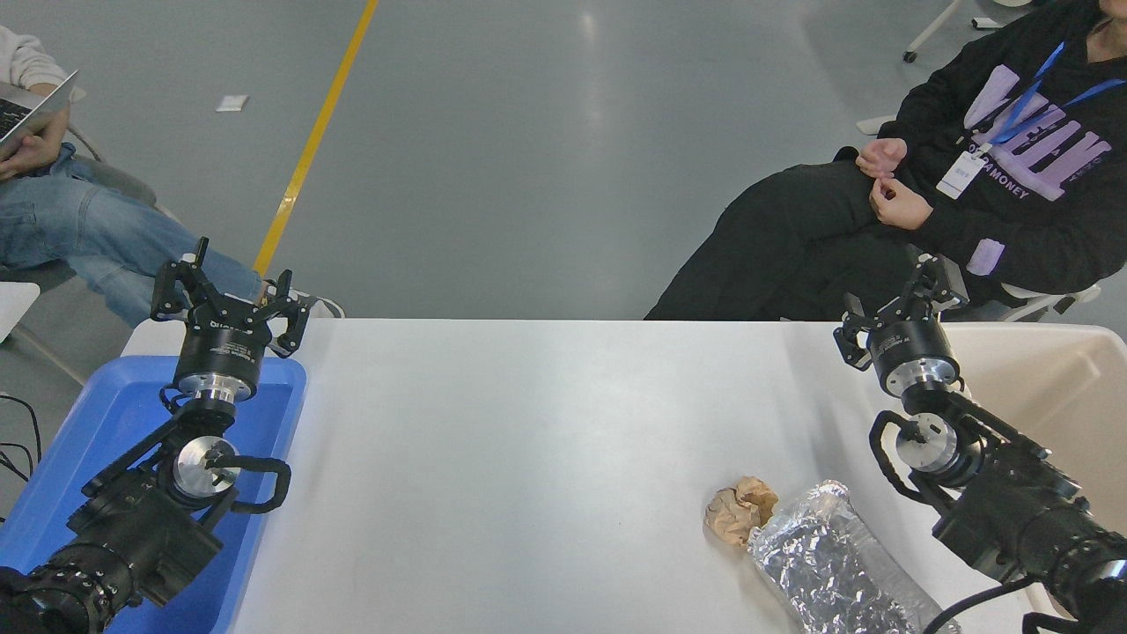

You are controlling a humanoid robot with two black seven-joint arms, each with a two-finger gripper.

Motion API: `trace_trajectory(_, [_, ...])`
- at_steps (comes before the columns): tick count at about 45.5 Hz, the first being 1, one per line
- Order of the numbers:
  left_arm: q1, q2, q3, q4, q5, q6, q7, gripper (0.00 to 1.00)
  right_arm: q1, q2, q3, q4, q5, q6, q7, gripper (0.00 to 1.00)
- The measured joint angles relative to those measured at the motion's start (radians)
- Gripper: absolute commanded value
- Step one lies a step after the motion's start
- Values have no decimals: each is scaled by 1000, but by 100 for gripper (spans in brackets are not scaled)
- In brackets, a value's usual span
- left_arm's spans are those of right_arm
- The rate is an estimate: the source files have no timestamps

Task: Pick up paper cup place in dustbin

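no paper cup shows; the right gripper [889,304], fingers spread and empty, hangs at the dustbin [1057,387] rim (left gripper [231,286] open, parked over the blue tray [106,423]).

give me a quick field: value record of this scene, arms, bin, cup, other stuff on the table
left pincer: open, empty, parked above the blue tray
right pincer: open, empty, at the table's far right edge beside the dustbin
paper cup: not visible in this view
dustbin: beige, at the right edge, inside partly hidden by the right arm
table: white, holds a crumpled brown paper ball touching a foil-wrapped bottle
people: two seated beyond the far side
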Motion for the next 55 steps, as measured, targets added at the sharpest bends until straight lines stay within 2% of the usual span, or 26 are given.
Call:
trace_trajectory(44, [0,1,0,0,0,0,0,99,17,5,-8,1,6,3,2,100])
trace_trajectory(55, [0,1,0,0,0,0,0,99,-6,-29,-30,60,6,3,2,100])
